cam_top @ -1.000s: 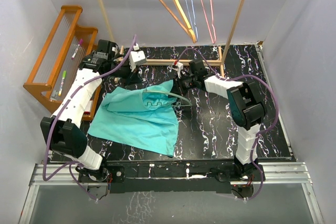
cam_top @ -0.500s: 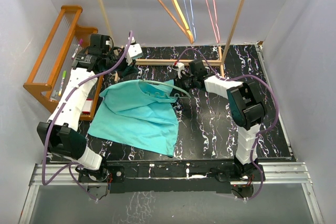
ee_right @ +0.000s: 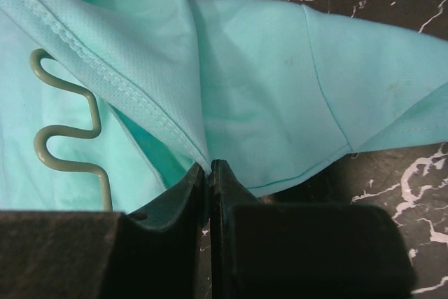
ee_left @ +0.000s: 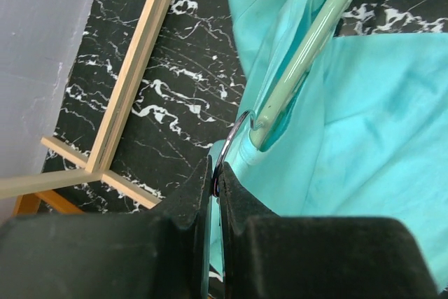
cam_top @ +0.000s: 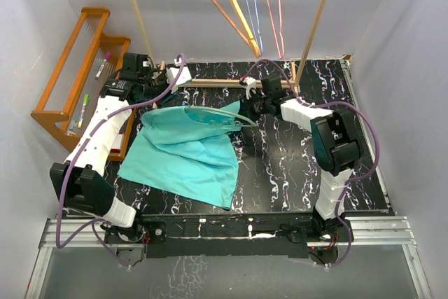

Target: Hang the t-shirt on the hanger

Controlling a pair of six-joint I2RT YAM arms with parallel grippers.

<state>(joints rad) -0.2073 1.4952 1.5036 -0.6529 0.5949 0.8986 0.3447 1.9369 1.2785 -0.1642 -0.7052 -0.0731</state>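
The teal-green t-shirt (cam_top: 183,157) lies spread on the black marbled table, its top edge lifted. The pale mint hanger (cam_top: 213,118) runs across that top edge, partly inside the cloth. My left gripper (cam_top: 159,97) is shut on the hanger's metal hook (ee_left: 232,139); in the left wrist view (ee_left: 215,177) the mint hanger arm (ee_left: 308,40) slants away into the shirt (ee_left: 378,124). My right gripper (cam_top: 246,111) is shut on a stitched edge of the shirt, as the right wrist view (ee_right: 208,166) shows. The hanger's wavy notch (ee_right: 64,131) shows to the left of it, over the shirt (ee_right: 273,96).
An orange wooden hanger (cam_top: 227,5), a blue wire hanger (cam_top: 252,5) and a pink wire hanger (cam_top: 276,5) hang from a wooden rail frame whose base bar (cam_top: 210,82) lies along the table's back. A wooden rack (cam_top: 73,68) holding markers stands at the left.
My left gripper has pulled the hanger hook back and left, and the hanger has slid further along the shirt's top edge. My right gripper has moved right and back, keeping its hold on the shirt.
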